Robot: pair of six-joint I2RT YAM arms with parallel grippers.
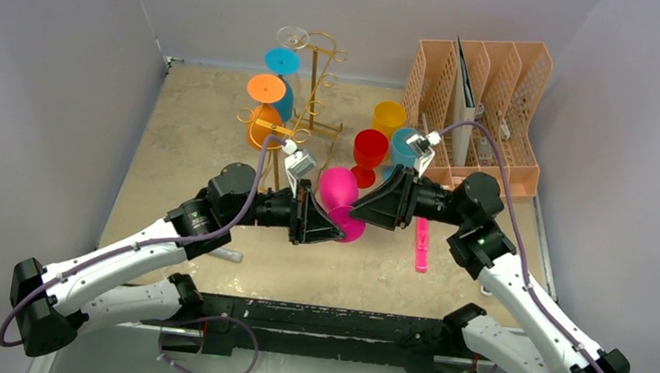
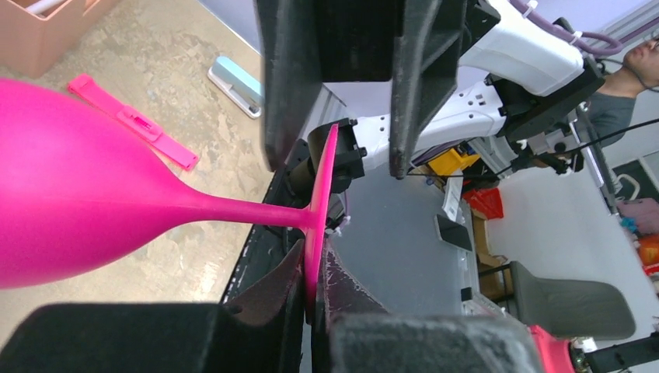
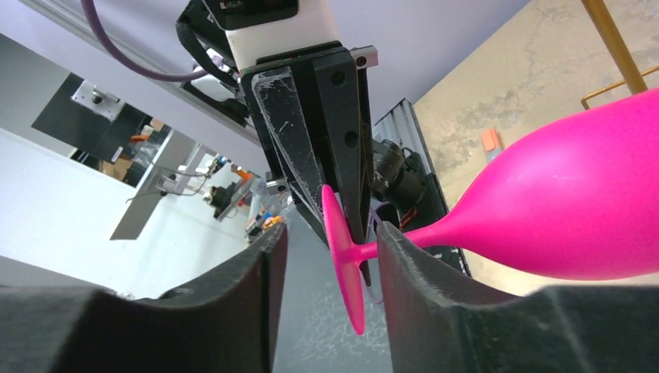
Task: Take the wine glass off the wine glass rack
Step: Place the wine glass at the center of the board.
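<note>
Now | pink wine glass (image 1: 339, 190) off wine glass rack (image 1: 316, 81), held sideways, well apart from it | left gripper (image 2: 311, 272) pinching foot rim | right gripper (image 3: 330, 233) spread around foot, not clamping | tip: left pinch firm, back right straight out, don't knock stem

Left pincer (image 1: 338, 231) and right pincer (image 1: 356, 211) flank the pink wine glass (image 1: 337, 188) (off the rack (image 1: 317, 81)).
</note>
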